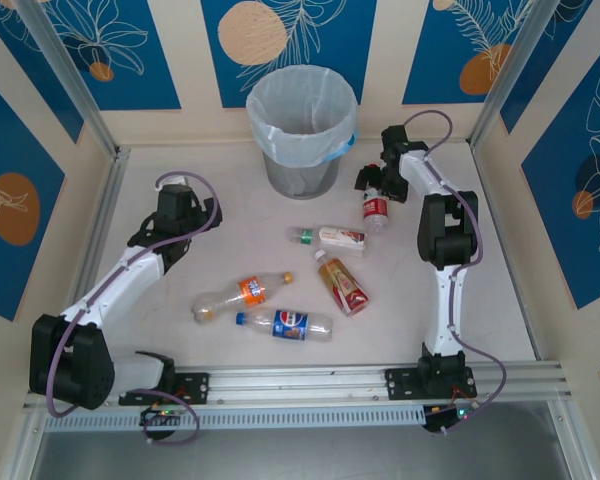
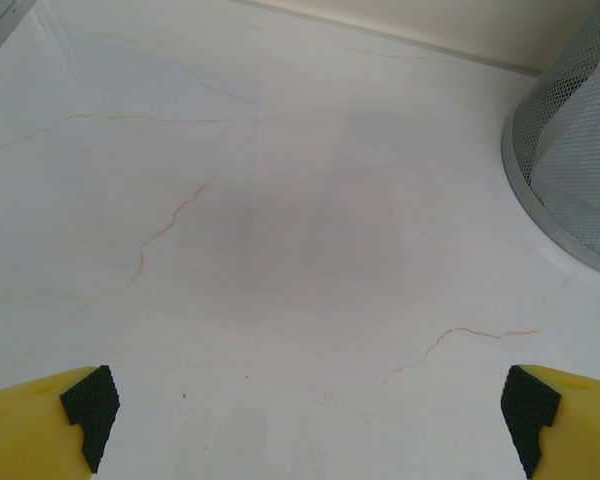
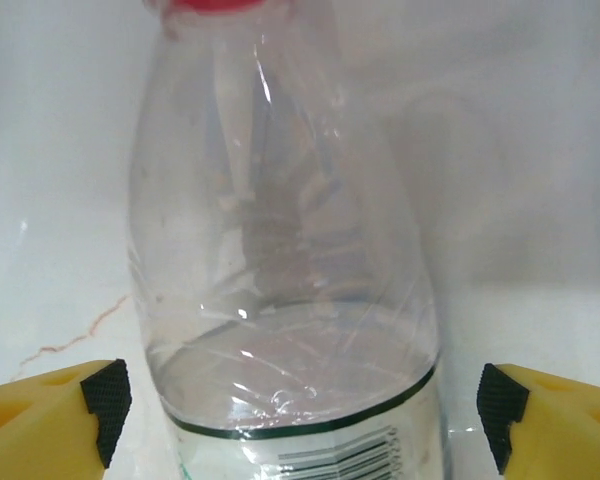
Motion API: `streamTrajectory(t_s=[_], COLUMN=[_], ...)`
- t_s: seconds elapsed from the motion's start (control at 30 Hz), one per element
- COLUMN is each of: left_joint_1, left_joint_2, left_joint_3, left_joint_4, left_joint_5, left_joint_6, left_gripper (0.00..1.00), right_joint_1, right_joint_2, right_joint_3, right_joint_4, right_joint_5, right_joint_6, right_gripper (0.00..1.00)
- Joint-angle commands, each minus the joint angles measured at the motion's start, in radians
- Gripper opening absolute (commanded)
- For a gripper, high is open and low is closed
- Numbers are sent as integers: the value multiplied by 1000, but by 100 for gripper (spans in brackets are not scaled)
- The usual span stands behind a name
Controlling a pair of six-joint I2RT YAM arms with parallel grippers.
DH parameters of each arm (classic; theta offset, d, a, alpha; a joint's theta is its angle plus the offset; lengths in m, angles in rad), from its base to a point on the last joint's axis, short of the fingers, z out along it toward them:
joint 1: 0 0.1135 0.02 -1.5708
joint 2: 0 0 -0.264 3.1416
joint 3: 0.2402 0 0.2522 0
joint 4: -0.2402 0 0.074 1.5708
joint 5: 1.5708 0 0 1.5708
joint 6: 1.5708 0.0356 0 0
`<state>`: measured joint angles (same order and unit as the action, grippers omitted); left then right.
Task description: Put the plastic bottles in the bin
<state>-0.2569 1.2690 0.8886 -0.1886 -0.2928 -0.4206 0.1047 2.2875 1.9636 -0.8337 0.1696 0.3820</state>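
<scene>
Right gripper (image 3: 302,415) stands wide, its pads (image 3: 105,410) clear of the red-capped bottle (image 3: 280,250) between them, with the mesh bin (image 1: 302,120) near on its left. Left gripper (image 2: 305,410) gapes wide over the table (image 2: 230,200), bin ahead-right.

No word or number can be read anywhere. On the desk (image 1: 250,230), the blue-labelled bottle (image 1: 285,324), at six o'clock in the loose cluster, bears a round red, white and blue emblem (image 1: 293,322); its lettering is too small to make out. The orange-labelled bottle (image 1: 242,292), at about ten o'clock from it, shows a dark blue mark (image 1: 252,289) on its label, likewise unreadable. In the right wrist view, the red-capped bottle (image 3: 280,250) carries a barcode (image 3: 340,455) on its white label, its digits not legible.
</scene>
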Motion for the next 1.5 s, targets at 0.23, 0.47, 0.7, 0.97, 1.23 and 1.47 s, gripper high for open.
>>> streamTrajectory(t_s=[0.23, 0.47, 0.7, 0.97, 1.23, 1.47], left_joint_1=[24, 26, 28, 30, 31, 33], left_joint_2=[1, 2, -6, -1, 3, 18], left_joint_3=[-18, -27, -25, -27, -26, -22], left_joint_4=[-12, -9, -14, -13, -8, -4], left_joint_5=[-4, 1, 24, 25, 32, 46], left_joint_6=[-16, -28, -13, -19, -24, -30], left_gripper=[99, 99, 99, 99, 99, 99], right_joint_1=[31, 47, 54, 54, 53, 50], right_joint_2=[128, 186, 203, 130, -26, -164], right_joint_3=[191, 256, 268, 231, 67, -69], right_joint_4=[-212, -276, -280, -242, -122, -17], right_joint_5=[73, 100, 137, 130, 113, 85], right_joint_6=[-232, -209, -199, -188, -171, -155], right_gripper=[92, 91, 74, 65, 60, 59])
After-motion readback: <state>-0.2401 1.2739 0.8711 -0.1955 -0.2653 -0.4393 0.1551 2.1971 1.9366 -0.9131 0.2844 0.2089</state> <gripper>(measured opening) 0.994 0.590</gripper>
